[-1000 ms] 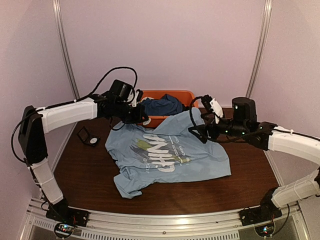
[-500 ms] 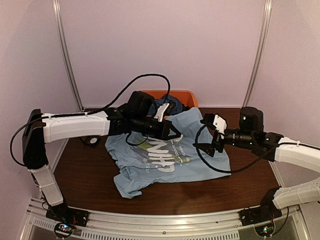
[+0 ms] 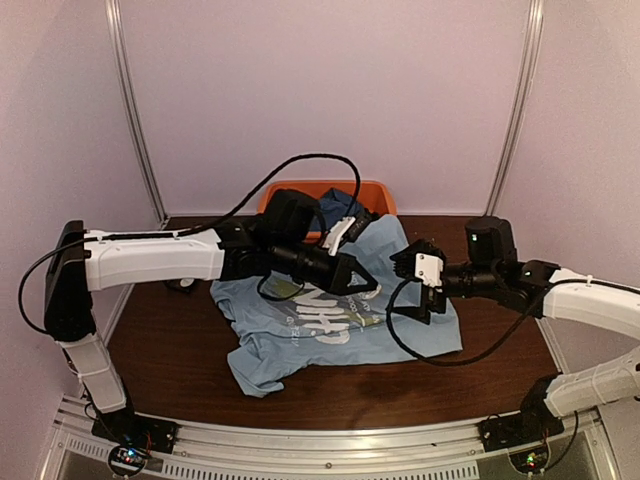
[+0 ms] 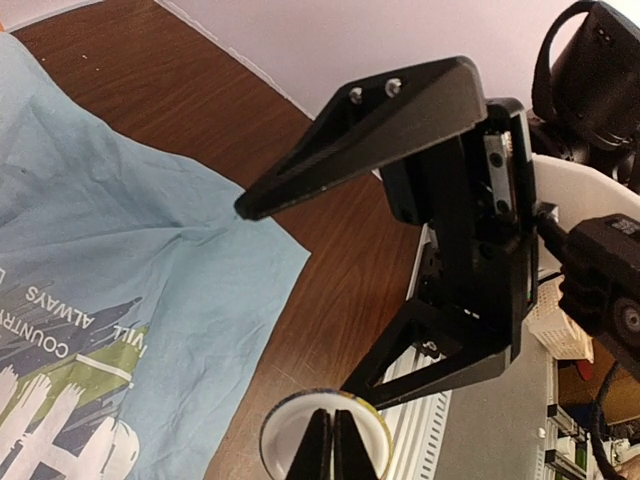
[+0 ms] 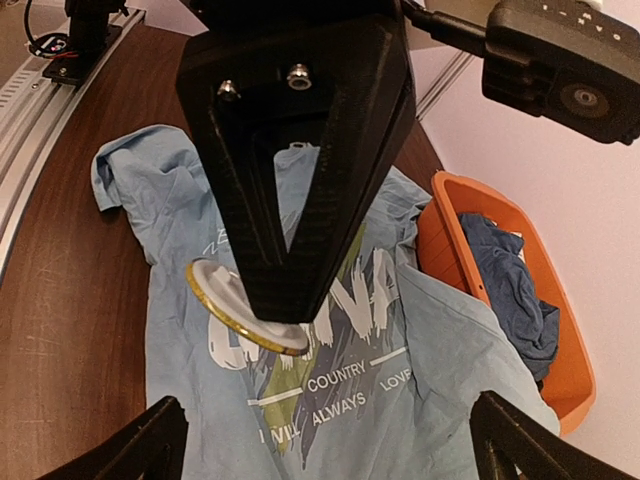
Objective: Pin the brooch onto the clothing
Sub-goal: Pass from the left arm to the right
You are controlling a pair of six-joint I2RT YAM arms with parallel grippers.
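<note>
Near edge: both arm bases on the rail, table (image 3: 170, 350) bare wood in front. Mid table: light blue shirt (image 3: 300, 330) lying flat-ish, wrinkled, print side up, "COUNTRY / ALWAYS" text readable in the R wrist view.

Above the shirt's R half the 2 arms meet.

- L gripper (image 4: 322, 450): fingers pinched together on the brooch (image 5: 225, 295), a round disc w/ white face and gold rim, gripped at its edge and tilted. It is held in the air over the chest print, clear of the cloth.
- R gripper (image 4: 292, 302): just beside the L one and facing it, fingers spread wide, nothing in them. It isn't touching the brooch.

Far side: orange basket (image 5: 440, 240) at the back edge of the table w/ a dark blue garment (image 5: 510, 280) inside. The shirt's far edge reaches up to the basket. Purple-ish wall behind.
</note>
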